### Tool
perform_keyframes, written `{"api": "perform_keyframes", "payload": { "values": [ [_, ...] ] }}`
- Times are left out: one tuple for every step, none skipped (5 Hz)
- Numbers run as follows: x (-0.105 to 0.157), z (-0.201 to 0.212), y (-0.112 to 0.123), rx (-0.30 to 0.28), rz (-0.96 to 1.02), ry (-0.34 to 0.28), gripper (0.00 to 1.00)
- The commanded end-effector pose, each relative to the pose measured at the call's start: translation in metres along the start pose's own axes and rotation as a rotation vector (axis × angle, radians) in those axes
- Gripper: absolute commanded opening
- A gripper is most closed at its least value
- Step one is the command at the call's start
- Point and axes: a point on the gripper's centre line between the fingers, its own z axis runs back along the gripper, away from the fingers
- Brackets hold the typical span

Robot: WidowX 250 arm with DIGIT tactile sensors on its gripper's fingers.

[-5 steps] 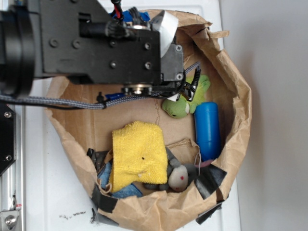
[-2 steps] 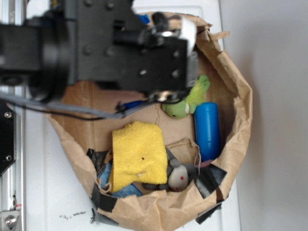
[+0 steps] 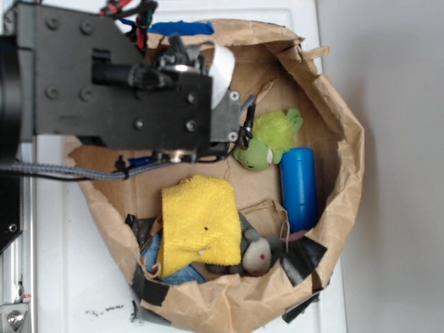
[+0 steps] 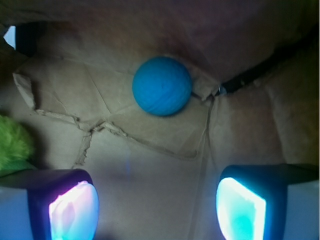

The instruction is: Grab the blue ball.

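The blue ball (image 4: 162, 86) shows only in the wrist view, a round teal ball lying on the creased brown paper floor of the bag, above the middle of the frame. My gripper (image 4: 157, 210) is open, its two glowing pads (image 4: 72, 212) wide apart at the bottom corners with bare paper between them. The ball lies ahead of the fingertips and apart from them. In the exterior view the black arm (image 3: 118, 90) covers the upper left of the bag and hides the ball.
The brown paper bag (image 3: 347, 139) walls in everything. Inside lie a green plush (image 3: 267, 142), a bright-blue cylinder (image 3: 299, 187), a yellow cloth (image 3: 200, 222) and a grey mouse toy (image 3: 260, 255). A blue tape patch (image 3: 180, 28) marks the far rim.
The arm has shifted left since 0.4 s ago, uncovering more of the green plush. The objects in the bag have not moved.
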Motion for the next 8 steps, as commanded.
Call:
{"api": "perform_keyframes", "payload": {
  "values": [
    [0.016, 0.000, 0.000, 0.004, 0.116, 0.008, 1.00],
    [0.026, 0.006, 0.000, 0.014, 0.123, 0.029, 1.00],
    [0.027, 0.000, 0.005, 0.014, 0.110, 0.005, 1.00],
    [0.032, -0.004, 0.004, -0.006, 0.130, -0.011, 1.00],
    [0.036, -0.019, -0.004, -0.004, 0.141, -0.064, 1.00],
    [0.039, -0.029, -0.002, -0.027, 0.142, -0.121, 1.00],
    [0.046, -0.035, 0.000, -0.020, 0.152, -0.145, 1.00],
    [0.052, -0.035, 0.009, -0.009, 0.133, -0.145, 1.00]
  ]
}}
